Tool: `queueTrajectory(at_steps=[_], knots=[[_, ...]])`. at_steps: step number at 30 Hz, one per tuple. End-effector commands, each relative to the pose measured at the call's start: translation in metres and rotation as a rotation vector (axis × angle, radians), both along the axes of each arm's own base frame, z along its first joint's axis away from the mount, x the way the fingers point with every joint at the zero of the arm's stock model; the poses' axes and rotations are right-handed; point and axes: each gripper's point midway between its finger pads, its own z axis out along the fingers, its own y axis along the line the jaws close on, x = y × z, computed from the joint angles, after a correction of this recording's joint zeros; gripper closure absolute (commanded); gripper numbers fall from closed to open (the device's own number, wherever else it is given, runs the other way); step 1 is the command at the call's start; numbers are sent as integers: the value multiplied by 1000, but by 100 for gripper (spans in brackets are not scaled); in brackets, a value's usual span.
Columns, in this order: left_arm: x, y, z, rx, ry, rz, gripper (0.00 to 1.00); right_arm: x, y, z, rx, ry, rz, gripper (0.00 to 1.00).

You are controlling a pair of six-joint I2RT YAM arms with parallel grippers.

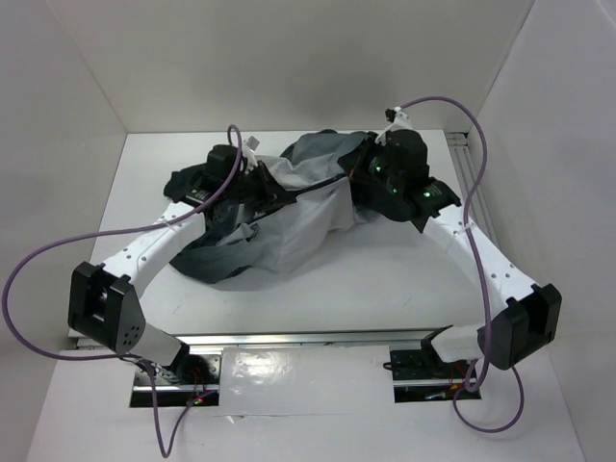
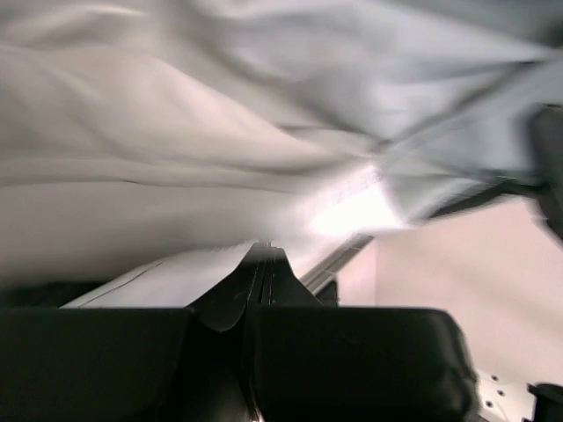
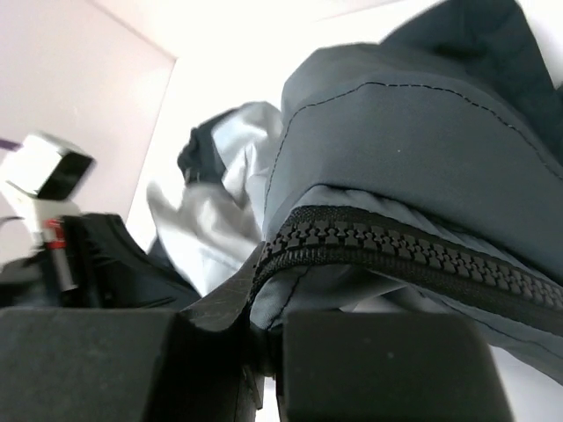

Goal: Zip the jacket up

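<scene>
The setting is identified as a robotics laboratory test cell. A plain white table (image 1: 318,289) is enclosed at the back and both sides by bare white panels (image 1: 289,58). The left arm (image 1: 144,248) and right arm (image 1: 481,255) are mounted on a metal rail (image 1: 308,339) at the near edge. Purple cables (image 1: 445,97) are routed loosely from the arms. An aluminium extrusion (image 1: 465,164) is fitted along the right side.

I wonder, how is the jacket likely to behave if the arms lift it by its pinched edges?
Probably floppy: the jacket lies in crumpled folds, so unheld parts would likely sag. Its lining looks smooth and may slip. The zipper teeth beside the right tool seem stiffer, likely giving firmer purchase.
</scene>
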Motion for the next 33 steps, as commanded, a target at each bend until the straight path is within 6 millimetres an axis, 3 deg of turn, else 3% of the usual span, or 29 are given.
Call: queueTrajectory(at_steps=[1,3,4,6,7,11,13,15,18,22,23,24,25,26,27,28,29,30,31,33], knots=[[0,25,-16,92,17,33,100,-8,-27,101,41,-255,-67,100],[-3,29,-19,95,36,23,100,-8,-35,110,35,-274,-93,100],[-4,36,-21,111,32,28,100,-9,-44,124,31,-309,-119,100],[-11,48,-23,133,46,37,100,-4,-62,129,4,-316,-182,100],[-12,63,-33,149,75,63,100,-6,-70,143,5,-348,-207,100],[-21,116,-53,200,138,159,100,1,-105,157,-23,-380,-309,100],[-25,141,-60,192,163,209,100,3,-112,157,-26,-380,-320,100],[-28,153,-65,186,187,232,100,4,-112,165,-4,-404,-306,100],[-27,165,-66,182,189,268,100,9,-102,160,20,-396,-257,100],[-2,195,-33,151,125,364,100,27,-77,149,66,-387,-150,100],[5,205,-23,160,97,401,100,37,-69,136,61,-364,-123,100],[20,222,-3,176,48,464,100,42,-61,130,86,-341,-92,97],[30,235,3,198,34,511,100,41,-45,119,98,-310,0,84],[36,248,10,217,24,555,100,42,-32,110,97,-278,52,66],[47,265,33,233,-30,617,100,48,-20,85,87,-213,89,48],[50,269,40,253,-43,624,100,46,-13,78,83,-181,113,18],[54,276,37,273,-16,633,96,36,-2,56,70,-105,150,5],[60,281,59,290,-63,646,85,34,-3,40,48,-66,152,0],[61,282,63,300,-67,640,58,26,2,10,20,3,179,0],[61,280,69,335,-90,607,32,3,3,-27,-26,118,227,0]])
